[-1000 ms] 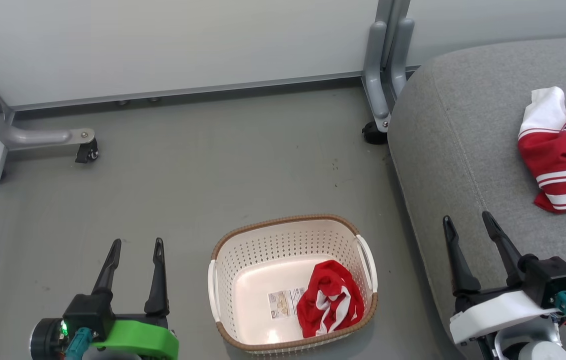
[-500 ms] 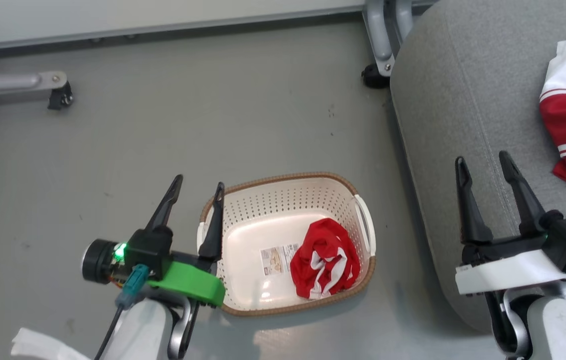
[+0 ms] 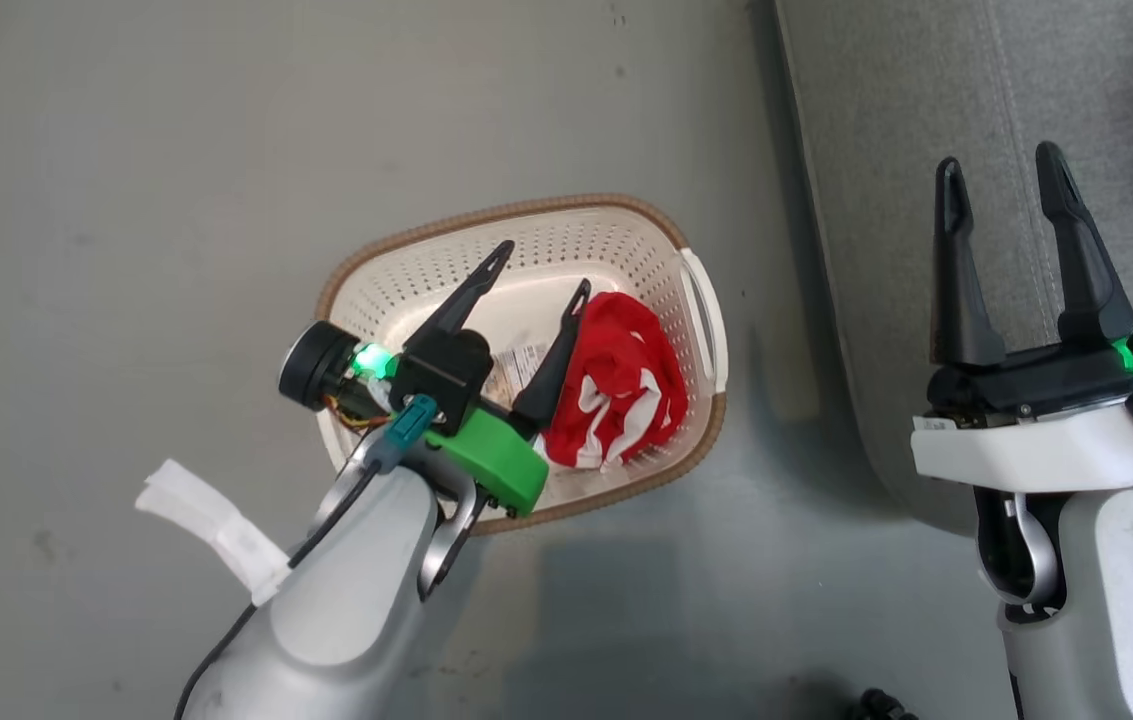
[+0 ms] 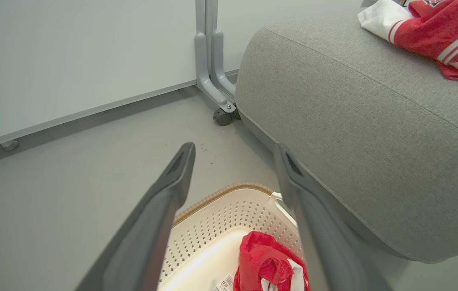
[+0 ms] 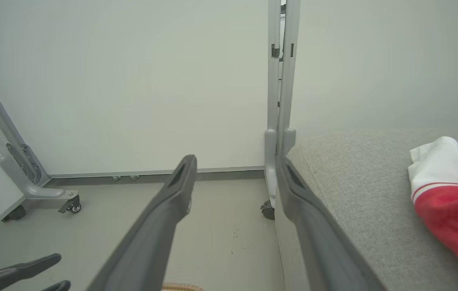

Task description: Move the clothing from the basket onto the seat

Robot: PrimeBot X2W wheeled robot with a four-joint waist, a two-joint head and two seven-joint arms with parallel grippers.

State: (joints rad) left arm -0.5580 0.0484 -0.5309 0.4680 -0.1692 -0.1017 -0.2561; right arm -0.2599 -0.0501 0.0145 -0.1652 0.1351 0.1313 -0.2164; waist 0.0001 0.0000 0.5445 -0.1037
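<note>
Now hovering over the basket [image 3: 486,213] with the left gripper [image 3: 545,265] spread wide and empty, apparently lined up to pinch the crumpled red garment [image 3: 626,380] lying by its seat-side wall. Parked open and empty above the seat [image 3: 886,200] with the right gripper [image 3: 998,158], likely waiting. Cropped at the frame edge: second garment [image 4: 435,30] on the cushion, lettering hard to read.

Cream-white basket [image 3: 566,232], peppered with small holes, under a brown woven-look rim. The crumpled garment [image 3: 626,385] inside is red with white trim; the jersey [image 4: 431,34] on the grey fabric seat [image 4: 354,121] is red with white stripes. Floor [image 3: 176,150] plain grey. Left pincer [image 3: 544,265] black on a green mount, right pincer [image 3: 998,158] black on white
</note>
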